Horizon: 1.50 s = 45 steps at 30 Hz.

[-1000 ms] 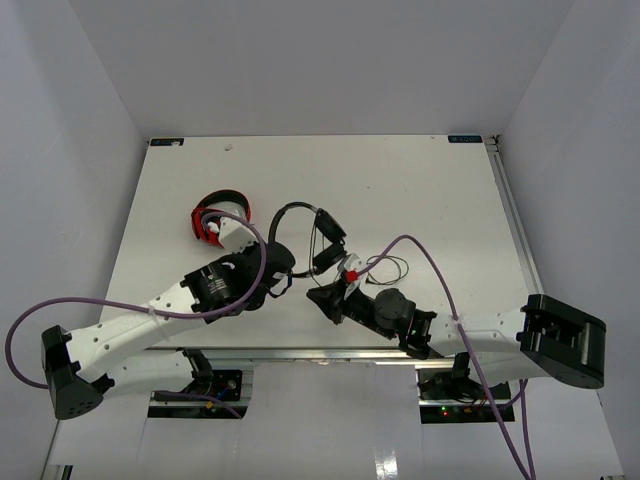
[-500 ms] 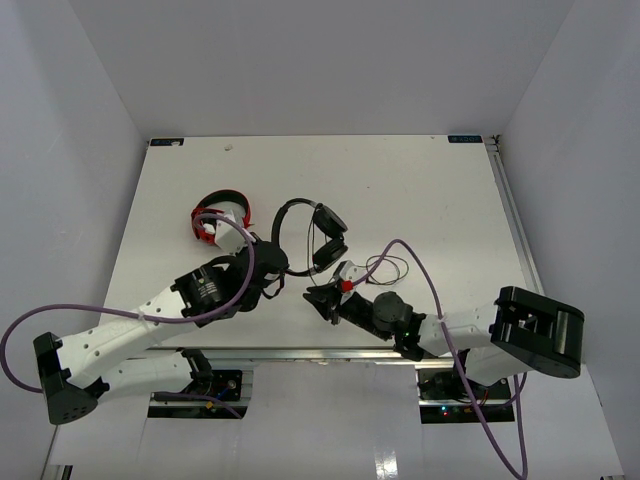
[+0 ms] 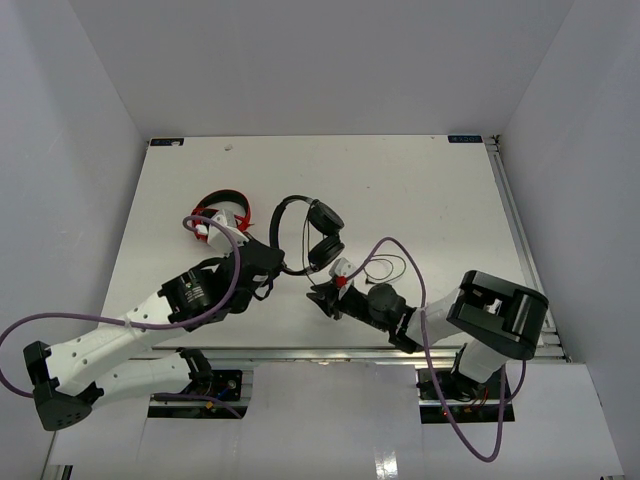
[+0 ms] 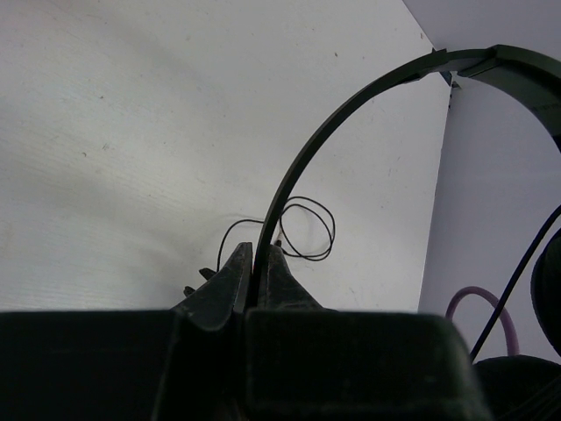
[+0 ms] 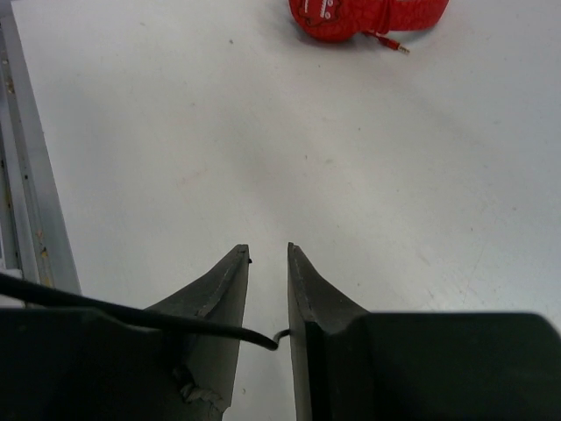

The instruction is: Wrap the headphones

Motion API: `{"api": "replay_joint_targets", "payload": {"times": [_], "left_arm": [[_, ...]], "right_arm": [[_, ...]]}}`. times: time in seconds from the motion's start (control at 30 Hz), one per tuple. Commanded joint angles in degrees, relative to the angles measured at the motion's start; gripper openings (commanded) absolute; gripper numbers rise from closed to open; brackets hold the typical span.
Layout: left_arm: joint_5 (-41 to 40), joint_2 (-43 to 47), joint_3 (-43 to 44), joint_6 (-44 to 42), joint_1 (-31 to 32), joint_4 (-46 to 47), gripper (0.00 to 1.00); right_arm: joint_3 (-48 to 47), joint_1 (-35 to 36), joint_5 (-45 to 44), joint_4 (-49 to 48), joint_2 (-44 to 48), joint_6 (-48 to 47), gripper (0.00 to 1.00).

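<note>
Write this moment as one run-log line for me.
left fingers: shut on headphones headband | right fingers: apart, cable between | wrap: not yet done

The top camera looks down from above the near edge onto the whole table (image 3: 430, 180); both wrist cameras skim it low and close (left one facing right, right one facing left).

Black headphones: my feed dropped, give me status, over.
Left gripper shut on thin headband of small black on-ear headphones. Right gripper open, thin dark cable loose between its jaws. Red-and-black headphones lie apart, left.
</note>
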<state>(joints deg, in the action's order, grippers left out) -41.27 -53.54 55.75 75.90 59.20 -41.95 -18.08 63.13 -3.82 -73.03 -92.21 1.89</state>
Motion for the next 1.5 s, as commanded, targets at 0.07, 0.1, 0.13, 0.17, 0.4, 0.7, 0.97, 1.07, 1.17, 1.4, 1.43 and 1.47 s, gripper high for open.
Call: {"api": "replay_joint_targets", "payload": {"times": [0.07,0.1,0.13,0.17,0.4,0.7,0.97,1.07,1.17,1.4,1.43,1.47], "left_arm": [[0.91,2.21,-0.20,1.09,-0.05,2.40,0.00],[1.01,2.24,-0.24,1.11,-0.05,2.40,0.00],[1.01,2.39,-0.46,1.18,-0.05,2.40,0.00],[1.18,2.55,-0.63,1.29,-0.05,2.46,0.00],[1.45,5.39,-1.37,-1.92,-0.05,2.76,0.00],[-4.55,9.71,-2.22,-3.76,-0.05,1.57,0.00],[-14.01,2.53,5.38,-5.40,-0.05,0.18,0.00],[-17.75,-1.34,8.81,-5.96,-0.05,-0.90,0.00],[-20.83,-3.93,11.06,-6.03,-0.05,-2.19,0.00],[-21.06,-1.60,8.71,-5.37,-0.05,-2.79,0.00],[-21.52,-1.08,8.24,-5.40,-0.05,-3.10,0.00],[-21.80,-0.69,8.18,-5.35,-0.05,-3.48,0.00]], "right_arm": [[0.06,-3.20,9.48,-25.34,-3.16,-0.67,0.31],[-0.52,-3.69,10.59,-25.41,-3.63,-0.55,0.30],[-0.90,-4.15,11.28,-25.41,-3.94,-0.39,0.28],[-1.40,-4.59,11.61,-25.52,-4.38,-0.17,0.23],[-1.25,-11.40,13.67,-29.06,-6.31,7.22,0.08],[4.52,-19.62,18.12,-34.79,-3.44,15.05,0.08],[6.30,-19.58,20.81,-35.08,-2.14,15.74,0.08],[6.74,-19.48,21.71,-35.08,-1.66,15.37,0.08],[7.46,-19.53,21.41,-35.08,-0.96,14.39,0.08],[8.15,-20.50,19.03,-35.08,-0.73,13.85,0.08],[8.05,-20.60,19.19,-35.08,-0.87,14.03,0.08],[7.93,-20.65,19.20,-35.08,-0.92,14.08,0.08]]}}
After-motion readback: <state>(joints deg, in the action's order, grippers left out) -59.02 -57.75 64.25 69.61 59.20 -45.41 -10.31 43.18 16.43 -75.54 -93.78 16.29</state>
